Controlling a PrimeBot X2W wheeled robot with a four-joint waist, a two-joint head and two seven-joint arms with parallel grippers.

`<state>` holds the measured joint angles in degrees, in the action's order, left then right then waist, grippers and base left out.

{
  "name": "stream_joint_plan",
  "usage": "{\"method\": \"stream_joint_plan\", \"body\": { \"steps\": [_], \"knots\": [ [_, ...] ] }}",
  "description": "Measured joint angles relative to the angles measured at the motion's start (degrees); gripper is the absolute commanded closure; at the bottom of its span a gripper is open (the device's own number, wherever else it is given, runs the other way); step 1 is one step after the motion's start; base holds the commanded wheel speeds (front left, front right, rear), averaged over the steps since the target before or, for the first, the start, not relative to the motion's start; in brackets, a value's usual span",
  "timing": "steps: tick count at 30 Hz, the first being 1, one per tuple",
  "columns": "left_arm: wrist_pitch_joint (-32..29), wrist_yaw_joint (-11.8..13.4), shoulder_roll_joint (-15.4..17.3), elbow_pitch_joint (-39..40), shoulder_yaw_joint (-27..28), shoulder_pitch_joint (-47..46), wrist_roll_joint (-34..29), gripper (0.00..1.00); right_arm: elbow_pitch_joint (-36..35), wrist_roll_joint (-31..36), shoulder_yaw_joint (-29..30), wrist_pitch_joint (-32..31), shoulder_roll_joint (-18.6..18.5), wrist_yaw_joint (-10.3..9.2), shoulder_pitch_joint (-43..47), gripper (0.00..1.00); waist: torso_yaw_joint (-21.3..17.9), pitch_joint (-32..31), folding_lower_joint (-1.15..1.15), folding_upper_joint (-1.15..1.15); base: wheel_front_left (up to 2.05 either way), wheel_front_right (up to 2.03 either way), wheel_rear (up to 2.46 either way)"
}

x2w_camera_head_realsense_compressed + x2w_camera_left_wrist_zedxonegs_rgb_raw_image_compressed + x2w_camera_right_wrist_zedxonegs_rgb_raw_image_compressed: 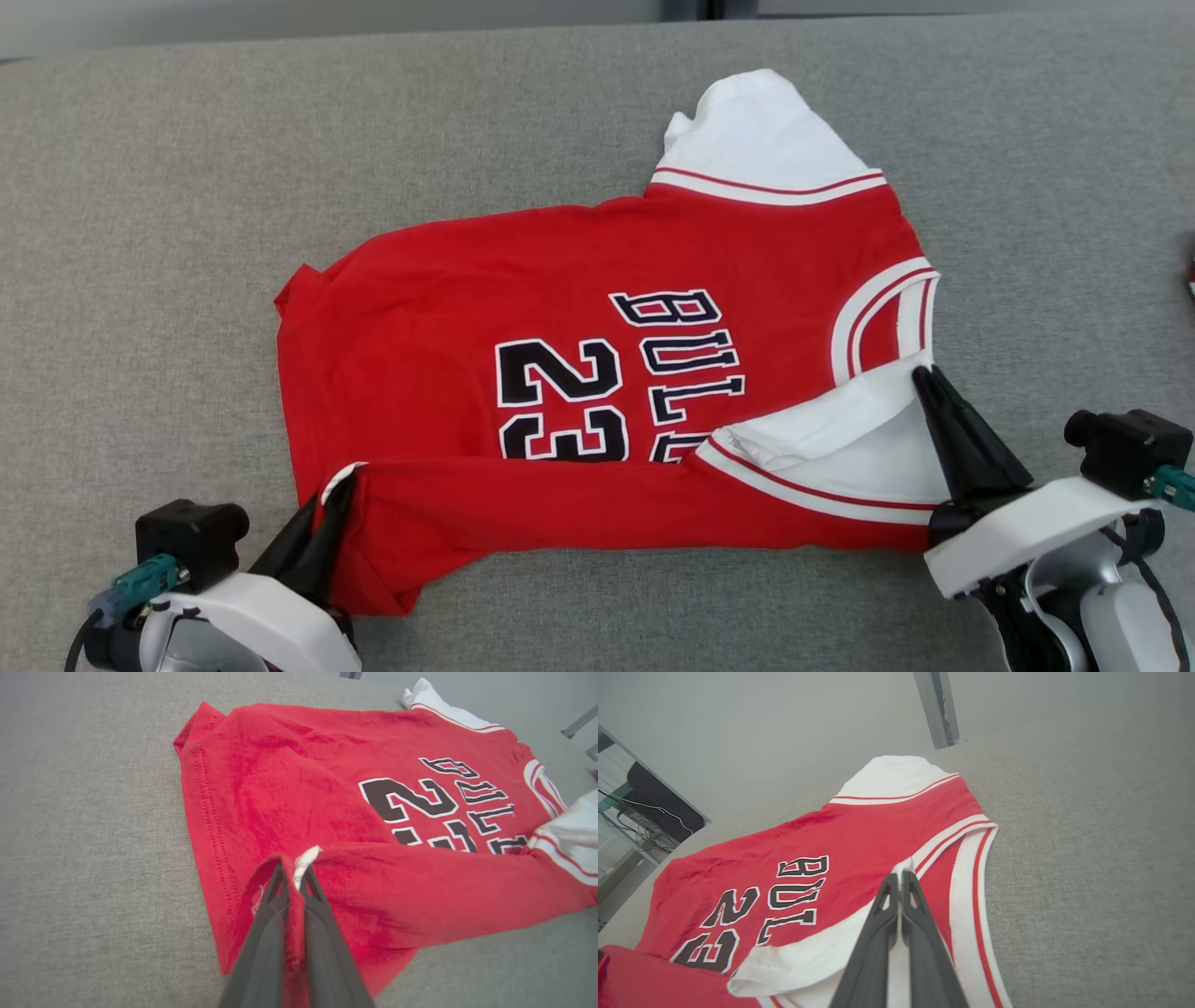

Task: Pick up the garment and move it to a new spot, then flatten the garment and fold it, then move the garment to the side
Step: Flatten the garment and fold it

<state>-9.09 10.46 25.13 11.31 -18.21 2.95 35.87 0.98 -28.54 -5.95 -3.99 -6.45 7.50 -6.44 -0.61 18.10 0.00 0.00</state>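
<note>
My left gripper clamps the jersey hem, my right gripper its white sleeve, near side of the grey pad

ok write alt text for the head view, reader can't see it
A red jersey with white sleeves and the number 23 lies on a grey fabric surface, its near edge folded over the print. The left gripper is shut on its hem corner, the right gripper on its near white sleeve.
</note>
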Motion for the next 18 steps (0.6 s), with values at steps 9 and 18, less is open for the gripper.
{"method": "stream_joint_plan", "body": {
  "steps": [9, 18],
  "knots": [
    [2.26, -1.96, -1.75, -6.14, -0.71, -2.34, 1.01, 0.0, 10.34, -0.44, -3.6, 7.5, -1.49, 0.0, -6.6, 0.64, 0.99, 1.7, 0.0, 0.0, 0.0, 0.0, 0.0],
    [14.69, -2.85, -6.41, -8.13, 2.6, -3.16, 2.33, 0.0, 11.05, 1.6, -1.54, 15.18, -2.11, 0.0, -5.63, 0.0, 1.33, -2.11, 0.0, 0.0, 0.0, 0.0, 0.0]
  ]
}}
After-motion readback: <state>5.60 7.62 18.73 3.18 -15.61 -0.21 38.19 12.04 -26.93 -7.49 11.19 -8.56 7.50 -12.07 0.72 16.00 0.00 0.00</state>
